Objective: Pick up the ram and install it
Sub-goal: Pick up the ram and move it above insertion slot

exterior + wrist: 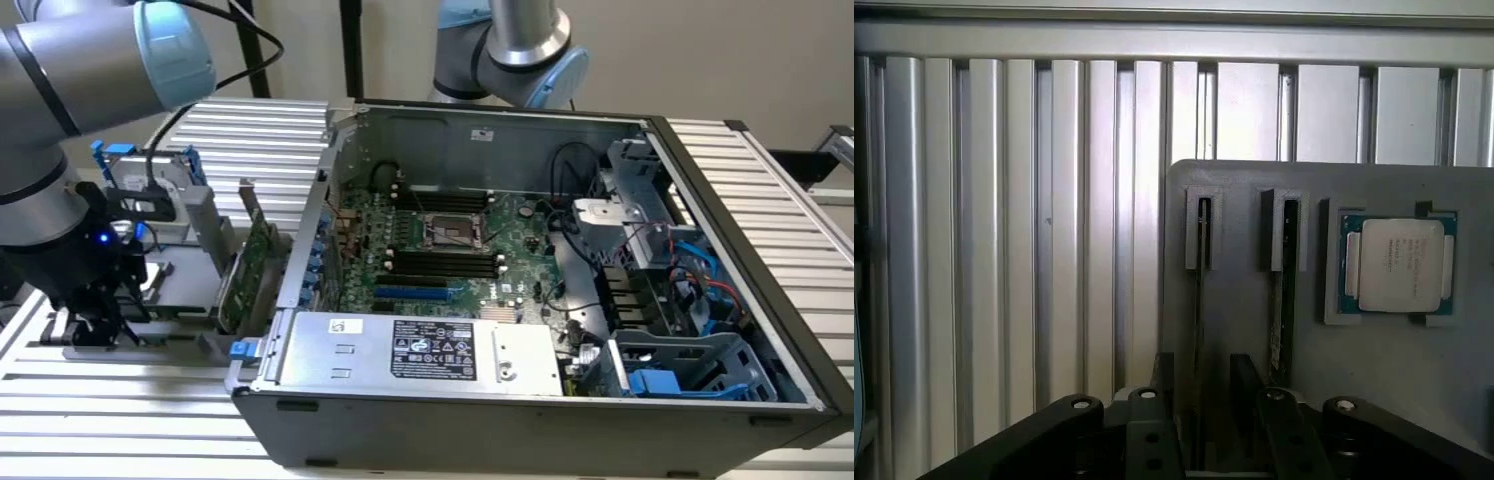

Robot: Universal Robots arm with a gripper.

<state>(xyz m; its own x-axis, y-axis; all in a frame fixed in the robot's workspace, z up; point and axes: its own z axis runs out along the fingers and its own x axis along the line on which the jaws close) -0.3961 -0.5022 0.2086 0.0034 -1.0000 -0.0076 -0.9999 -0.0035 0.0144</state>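
Over the grey holder (1414, 365), I was at the pick-up step, with the fingers (1204, 378) parted moderately on either side of the ram (1200, 290), which stood on edge in its slot. I saw no pinch yet; contact I couldn't tell. I judged the move needed a centred, even squeeze, clear of the neighbouring upright board (1283, 310)

Ram stick (1200, 295): one long, narrow, very thin board; dark, seen edge-on. Standing on edge, its end seated in a slotted grey holder (1192, 225).
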